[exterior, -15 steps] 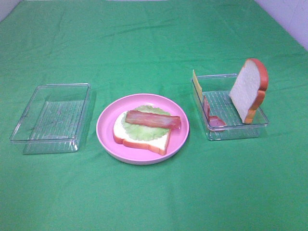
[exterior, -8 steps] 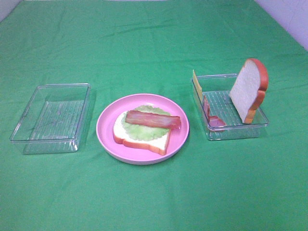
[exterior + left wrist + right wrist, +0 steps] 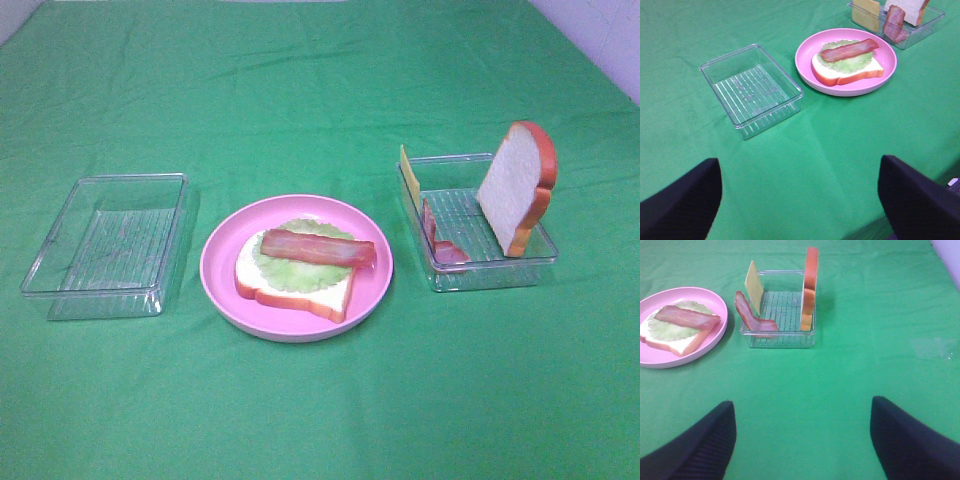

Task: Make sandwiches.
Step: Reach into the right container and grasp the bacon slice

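The sandwich in progress lies on a round pink plate (image 3: 215,270): a white bread slice (image 3: 296,290) with orange-brown crust, a pale green lettuce leaf (image 3: 290,272) and a red-brown bacon strip (image 3: 318,248) on top. A second bread slice (image 3: 517,185) stands upright in the right clear tray (image 3: 490,272), beside a yellow cheese square (image 3: 405,165) and a red wavy strip (image 3: 440,240). My left gripper (image 3: 800,210) is open over bare cloth, well short of the plate (image 3: 890,60). My right gripper (image 3: 800,445) is open too, short of the tray (image 3: 782,340). Neither arm shows in the high view.
An empty clear tray (image 3: 60,285) sits left of the plate, seen also in the left wrist view as the clear tray (image 3: 767,117). A green cloth (image 3: 320,400) covers the table. A pale wall edges the far right corner.
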Available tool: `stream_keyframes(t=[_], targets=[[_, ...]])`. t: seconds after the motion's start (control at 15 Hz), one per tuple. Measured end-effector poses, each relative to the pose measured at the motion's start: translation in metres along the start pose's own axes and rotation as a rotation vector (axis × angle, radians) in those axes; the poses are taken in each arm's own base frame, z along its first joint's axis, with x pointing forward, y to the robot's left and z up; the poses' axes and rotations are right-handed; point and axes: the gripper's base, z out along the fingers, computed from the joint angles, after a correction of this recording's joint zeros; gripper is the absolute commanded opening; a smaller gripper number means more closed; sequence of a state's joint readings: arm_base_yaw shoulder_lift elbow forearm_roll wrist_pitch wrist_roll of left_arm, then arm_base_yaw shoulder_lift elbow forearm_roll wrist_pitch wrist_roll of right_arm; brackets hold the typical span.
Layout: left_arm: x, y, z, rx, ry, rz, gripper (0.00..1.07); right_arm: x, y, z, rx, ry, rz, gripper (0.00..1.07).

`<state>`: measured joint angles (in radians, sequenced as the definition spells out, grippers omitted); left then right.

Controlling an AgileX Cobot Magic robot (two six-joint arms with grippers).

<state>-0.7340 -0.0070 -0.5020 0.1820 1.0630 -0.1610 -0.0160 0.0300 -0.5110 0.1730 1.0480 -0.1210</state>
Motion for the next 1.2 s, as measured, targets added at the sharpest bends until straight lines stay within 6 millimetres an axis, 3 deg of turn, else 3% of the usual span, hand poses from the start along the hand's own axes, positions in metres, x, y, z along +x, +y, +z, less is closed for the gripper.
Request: stream_keyframes(t=[0.33,0.8,1.0,1.07,1.2], targets=[[0.000,-0.003,0.000,0.036,0.001,0.003,0.80,-0.041,-0.005,0.028,-0.015,0.036,0.068,0.71],[0.000,-0.005,0.000,0.058,0.005,-0.003,0.80,-0.132,-0.020,0.122,-0.059,0.296,0.179,0.71],[0.000,-0.005,0.000,0.060,0.005,0.002,0.80,-0.166,-0.023,0.178,-0.150,0.430,0.190,0.64],[0.000,-0.006,0.000,0.061,0.005,0.007,0.80,-0.179,-0.027,0.215,-0.186,0.526,0.199,0.64],[0.000,-0.006,0.000,0.062,0.005,0.006,0.80,-0.186,-0.030,0.237,-0.198,0.577,0.203,0.64]])
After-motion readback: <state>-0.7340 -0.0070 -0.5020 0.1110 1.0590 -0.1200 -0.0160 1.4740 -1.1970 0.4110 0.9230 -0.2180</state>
